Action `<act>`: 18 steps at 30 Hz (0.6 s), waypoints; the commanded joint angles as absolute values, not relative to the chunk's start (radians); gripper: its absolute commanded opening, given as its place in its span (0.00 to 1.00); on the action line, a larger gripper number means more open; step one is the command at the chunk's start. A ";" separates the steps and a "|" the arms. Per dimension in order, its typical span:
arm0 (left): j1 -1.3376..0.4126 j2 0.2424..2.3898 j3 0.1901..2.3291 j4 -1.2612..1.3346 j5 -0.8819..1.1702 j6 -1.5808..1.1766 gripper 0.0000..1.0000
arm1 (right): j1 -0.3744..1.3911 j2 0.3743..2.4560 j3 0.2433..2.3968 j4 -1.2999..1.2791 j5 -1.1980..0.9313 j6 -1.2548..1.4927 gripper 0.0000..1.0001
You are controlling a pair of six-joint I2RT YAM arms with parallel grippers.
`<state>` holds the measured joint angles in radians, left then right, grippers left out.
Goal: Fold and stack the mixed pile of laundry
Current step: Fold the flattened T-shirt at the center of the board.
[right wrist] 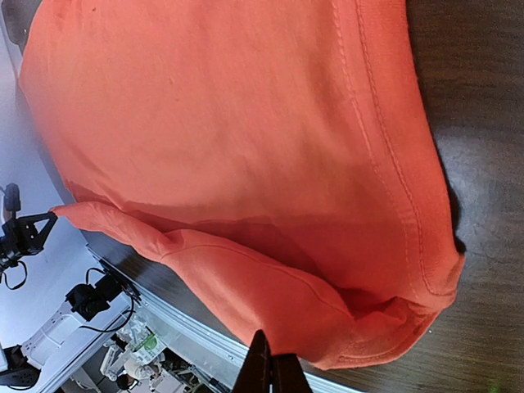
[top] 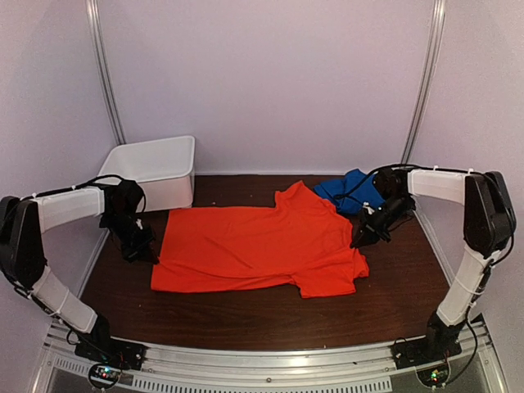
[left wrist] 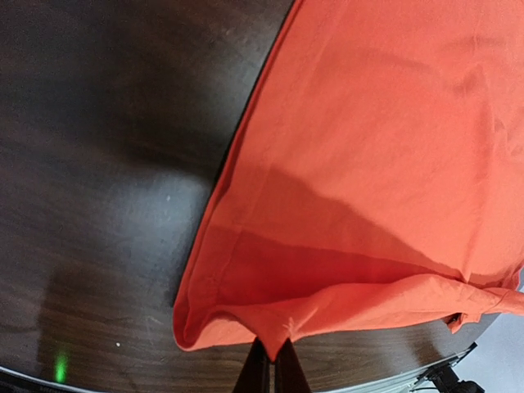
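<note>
The orange-red T-shirt (top: 258, 250) lies spread on the dark table, collar to the right. My left gripper (top: 141, 248) is at its left hem. In the left wrist view it (left wrist: 275, 354) is shut on the hem edge of the shirt (left wrist: 385, 147), which is lifted into a fold. My right gripper (top: 361, 232) is at the shirt's right side. In the right wrist view it (right wrist: 271, 362) is shut on a raised edge of the shirt (right wrist: 229, 123) near a stitched sleeve hem. The royal-blue garment (top: 354, 190) lies crumpled at the back right, behind the right gripper.
A white plastic bin (top: 155, 168) stands at the back left corner, just behind the left arm. Bare dark table (top: 246, 315) runs along the front, ending at a metal rail (top: 270, 360). White walls enclose the back and sides.
</note>
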<state>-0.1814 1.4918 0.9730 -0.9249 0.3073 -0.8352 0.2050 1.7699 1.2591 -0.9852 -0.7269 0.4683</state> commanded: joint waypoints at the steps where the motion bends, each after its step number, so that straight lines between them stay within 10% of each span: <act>1: -0.170 1.540 1.025 -0.865 0.282 -0.809 0.00 | 0.195 1.806 1.312 -0.964 -0.746 0.443 0.00; 18: -0.167 1.518 0.962 -0.831 0.265 -0.811 0.00 | 0.156 1.787 1.303 -0.940 -0.751 0.432 0.00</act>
